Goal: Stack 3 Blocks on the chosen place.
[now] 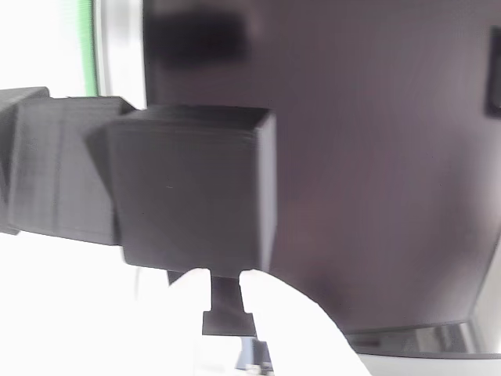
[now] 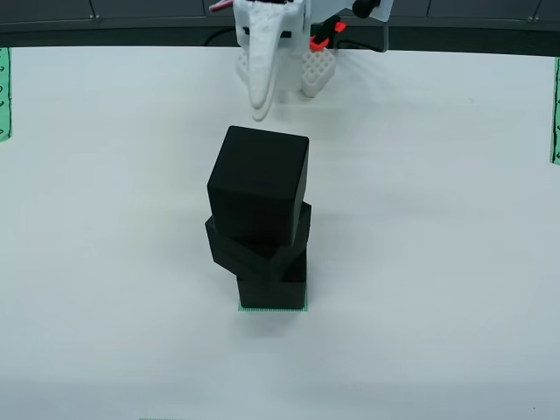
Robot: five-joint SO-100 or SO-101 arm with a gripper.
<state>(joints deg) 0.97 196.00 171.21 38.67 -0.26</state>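
View from above: three black blocks stacked in one column on the white bench. Bottom block sits on the green-striped patch, whose edge peeks out along the block's front. Middle block rests on it, twisted off-square, corners overhanging. Top block sits on the middle one, shifted slightly left. White arm at the far edge of the bench, fingertips just behind the stack, nothing held. Fingers taper to one tip; cannot tell if parted or closed. More green strips at left edge and right edge. Close side view: a black block fills the middle, blurred, dark panel behind.
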